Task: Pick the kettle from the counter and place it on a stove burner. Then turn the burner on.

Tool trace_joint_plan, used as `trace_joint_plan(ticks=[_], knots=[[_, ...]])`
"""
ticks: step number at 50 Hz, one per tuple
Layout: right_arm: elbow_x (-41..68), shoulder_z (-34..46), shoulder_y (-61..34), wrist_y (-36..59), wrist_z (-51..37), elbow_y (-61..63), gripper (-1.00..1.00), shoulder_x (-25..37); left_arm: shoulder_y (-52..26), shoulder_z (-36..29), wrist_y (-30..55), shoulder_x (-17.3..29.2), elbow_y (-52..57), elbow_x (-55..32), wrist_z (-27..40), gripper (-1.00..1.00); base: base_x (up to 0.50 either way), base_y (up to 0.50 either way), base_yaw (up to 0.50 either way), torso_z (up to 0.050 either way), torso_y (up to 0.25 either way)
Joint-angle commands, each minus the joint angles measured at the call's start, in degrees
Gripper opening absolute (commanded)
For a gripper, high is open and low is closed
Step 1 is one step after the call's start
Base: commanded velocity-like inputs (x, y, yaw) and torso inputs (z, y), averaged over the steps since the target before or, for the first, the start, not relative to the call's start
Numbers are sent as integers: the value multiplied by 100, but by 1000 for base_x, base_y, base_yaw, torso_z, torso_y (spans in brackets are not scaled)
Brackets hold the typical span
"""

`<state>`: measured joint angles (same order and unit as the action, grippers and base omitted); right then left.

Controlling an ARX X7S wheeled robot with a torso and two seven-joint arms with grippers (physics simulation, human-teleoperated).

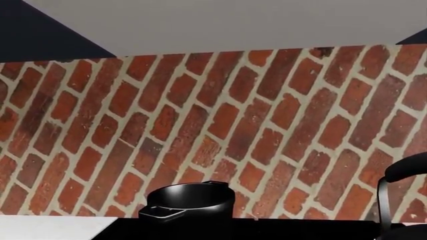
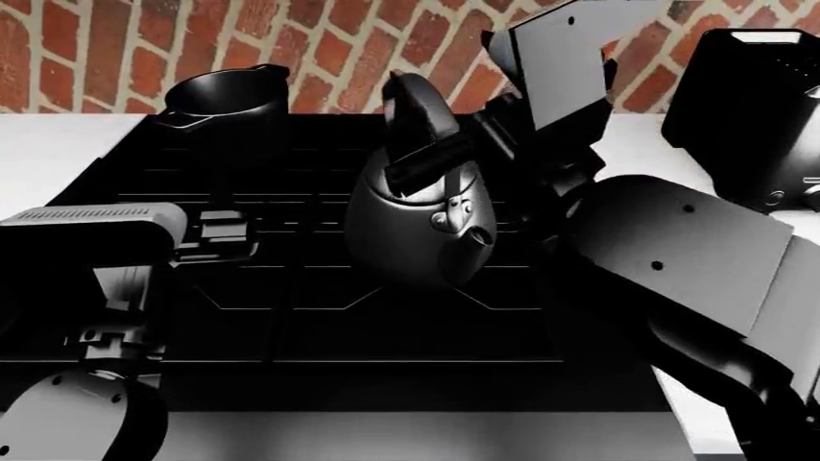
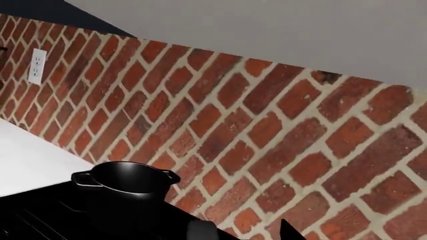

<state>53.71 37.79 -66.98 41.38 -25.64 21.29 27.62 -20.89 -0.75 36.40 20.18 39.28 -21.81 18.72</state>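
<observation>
The dark-grey kettle (image 2: 417, 230) is tilted over the middle of the black stove (image 2: 321, 327), its spout toward me and its arched black handle (image 2: 413, 125) up. My right gripper (image 2: 491, 134) reaches in from the right and is shut on that handle. The handle also shows at the edge of the left wrist view (image 1: 402, 175). My left gripper (image 2: 230, 235) hovers low over the stove's left side, apart from the kettle; its jaws are dark against the grates. The white counter (image 2: 52, 158) lies left of the stove.
A black two-handled pot (image 2: 225, 96) stands on the back left burner, and shows in the left wrist view (image 1: 190, 200) and the right wrist view (image 3: 127, 182). A black boxy appliance (image 2: 756, 106) stands on the counter at the right. A brick wall (image 2: 115, 48) runs behind.
</observation>
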Motion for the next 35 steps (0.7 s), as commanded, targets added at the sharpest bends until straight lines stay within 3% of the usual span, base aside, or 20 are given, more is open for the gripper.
trace_joint_plan(ticks=[1,15,35], knots=[[405,-449,0,106,-560,844,100,289,-1,7,-1,18,14,-27,30,100,0,0,0,0,0],[722,-1031,960,-182,-1416,2308,100,1014,-1,55,26,39,78,-92,79,100,-21,9,0,0,0],[-199,-1274,2708,-1256,-1536,2958,100,1511,30,117,-122,12,83,-166,96,100,-500,73,0,0,0]])
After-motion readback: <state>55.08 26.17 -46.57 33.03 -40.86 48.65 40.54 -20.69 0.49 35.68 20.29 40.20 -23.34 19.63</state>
